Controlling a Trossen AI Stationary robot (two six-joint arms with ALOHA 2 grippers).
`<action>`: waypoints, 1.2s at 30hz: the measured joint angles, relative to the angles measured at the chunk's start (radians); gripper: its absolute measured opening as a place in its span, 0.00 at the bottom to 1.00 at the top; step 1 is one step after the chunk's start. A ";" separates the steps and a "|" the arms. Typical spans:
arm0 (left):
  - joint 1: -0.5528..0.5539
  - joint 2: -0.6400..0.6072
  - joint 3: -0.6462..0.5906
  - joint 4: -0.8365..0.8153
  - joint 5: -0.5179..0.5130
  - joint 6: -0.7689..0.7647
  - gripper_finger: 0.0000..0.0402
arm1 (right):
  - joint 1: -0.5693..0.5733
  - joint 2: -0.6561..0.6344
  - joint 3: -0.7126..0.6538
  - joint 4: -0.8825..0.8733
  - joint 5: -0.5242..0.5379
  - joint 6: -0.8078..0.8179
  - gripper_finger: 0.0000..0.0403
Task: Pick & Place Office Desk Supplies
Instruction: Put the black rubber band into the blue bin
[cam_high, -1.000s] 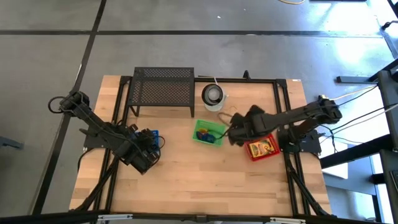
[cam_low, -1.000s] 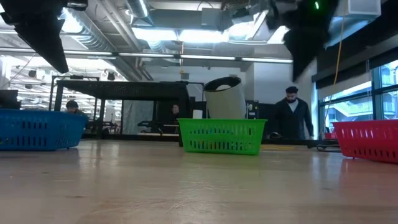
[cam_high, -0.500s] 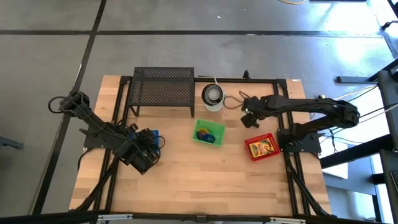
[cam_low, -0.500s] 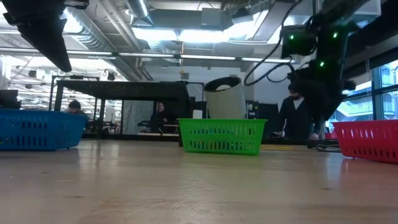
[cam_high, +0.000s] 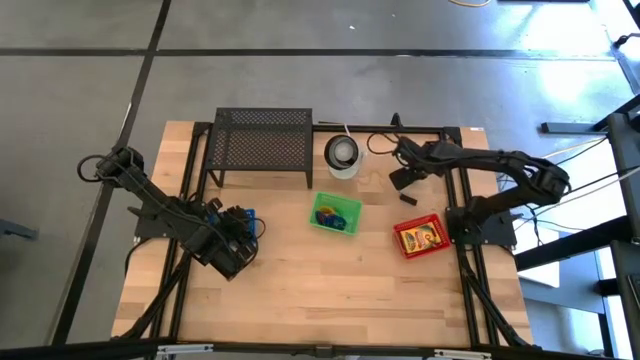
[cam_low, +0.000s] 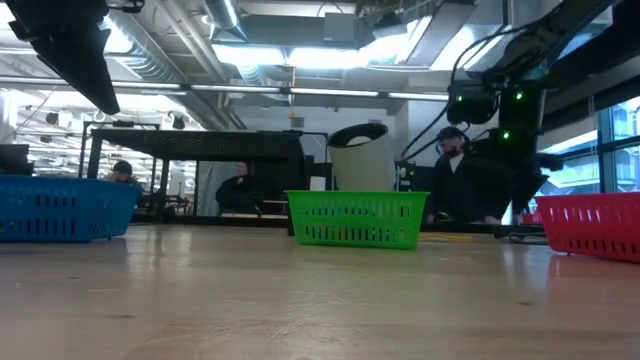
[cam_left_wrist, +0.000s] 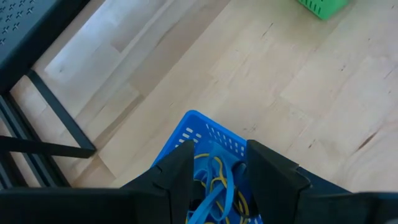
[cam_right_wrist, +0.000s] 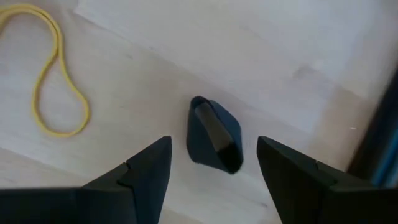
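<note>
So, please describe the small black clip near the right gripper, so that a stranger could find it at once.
Start at the round white cup-like container at the table's back edge. Towards the red plastic basket lies the small black binder clip, under the open right gripper. It is dark and folded, unlike the thin yellow rubber band beside it.

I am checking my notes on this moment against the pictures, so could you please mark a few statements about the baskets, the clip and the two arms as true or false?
1. The right gripper has its fingers spread above a small black clip lying on the table. True.
2. The clip is already clamped between those fingers. False: it lies free on the wood between them.
3. A yellow rubber band lies on the table near the clip. True.
4. The left gripper hangs over the green basket. False: it hangs over the blue basket.
5. The red basket is empty. False: it holds a yellow-green box.
</note>
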 joint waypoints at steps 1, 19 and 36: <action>0.000 0.000 0.000 0.000 0.000 0.000 0.35 | -0.011 0.014 0.000 0.008 -0.013 -0.009 0.59; 0.000 0.000 0.000 0.009 0.000 -0.001 0.35 | -0.050 0.175 0.005 0.056 -0.042 -0.081 0.32; 0.000 0.000 0.000 0.061 -0.019 -0.001 0.35 | -0.003 0.072 -0.003 0.024 0.022 -0.019 0.02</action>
